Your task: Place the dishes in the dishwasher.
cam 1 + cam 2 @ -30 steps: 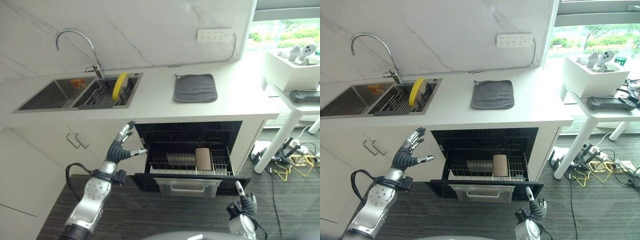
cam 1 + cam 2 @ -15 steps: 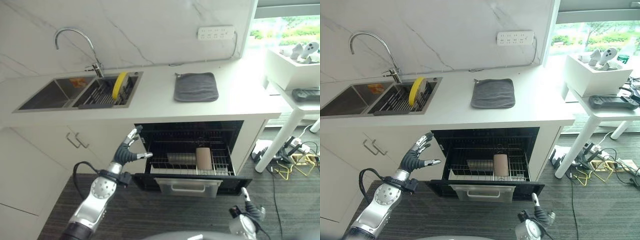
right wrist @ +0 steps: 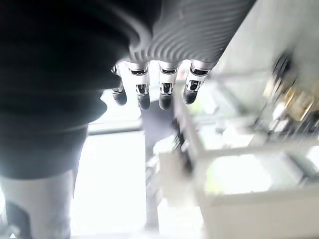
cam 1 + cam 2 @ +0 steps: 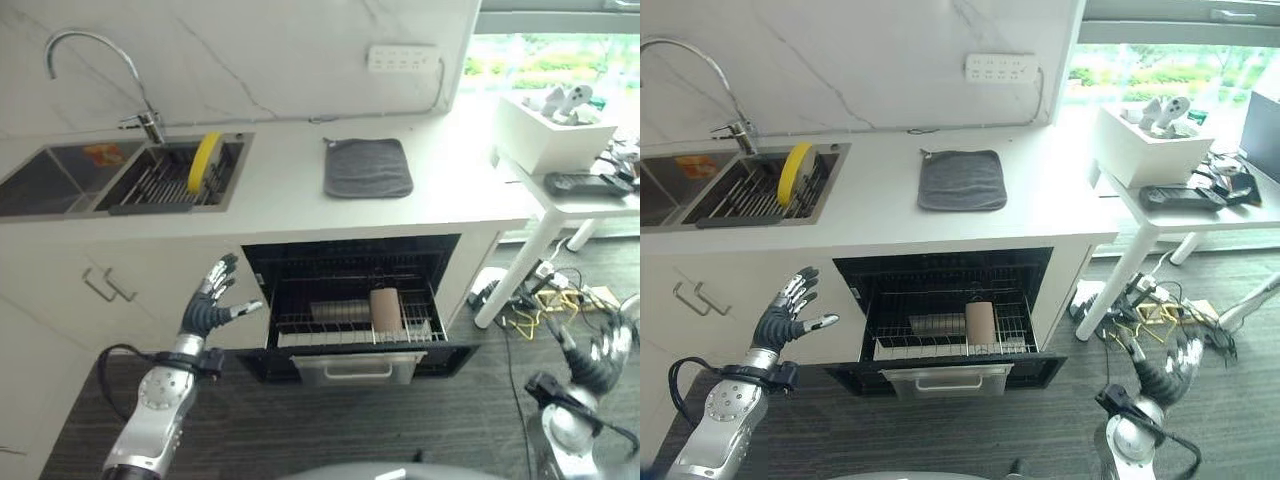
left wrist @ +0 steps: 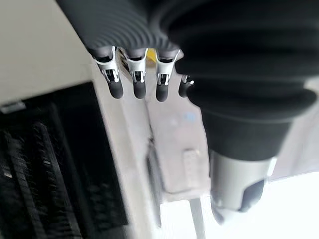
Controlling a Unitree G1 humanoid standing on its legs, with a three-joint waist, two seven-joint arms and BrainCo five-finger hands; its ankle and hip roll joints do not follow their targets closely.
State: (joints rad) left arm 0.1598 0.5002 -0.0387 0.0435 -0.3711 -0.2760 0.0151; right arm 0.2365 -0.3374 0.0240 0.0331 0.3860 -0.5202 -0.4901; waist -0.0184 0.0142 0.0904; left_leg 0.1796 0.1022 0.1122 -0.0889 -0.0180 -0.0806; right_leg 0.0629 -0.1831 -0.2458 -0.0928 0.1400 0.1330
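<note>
— Hands? Left hand (image 4: 208, 303) is spreading relaxed fingers beside the dishwasher (image 4: 352, 305); right hand (image 3: 154, 89), fingers straight, holding nothing.

— Dishes? One yellow plate (image 4: 207, 162) is standing in the sink rack (image 4: 165, 181); wrist views are missing it.

One yellow plate (image 4: 207, 161), one grey mat (image 4: 367, 167)

We see a yellow plate (image 4: 208, 162) in the steel-grey sink (image 4: 60, 190), a dark grey cloth (image 4: 367, 167) on the white counter (image 4: 280, 205), and what looks like a brown cup (image 4: 384, 309) in the black dishwasher (image 4: 350, 300).
</note>
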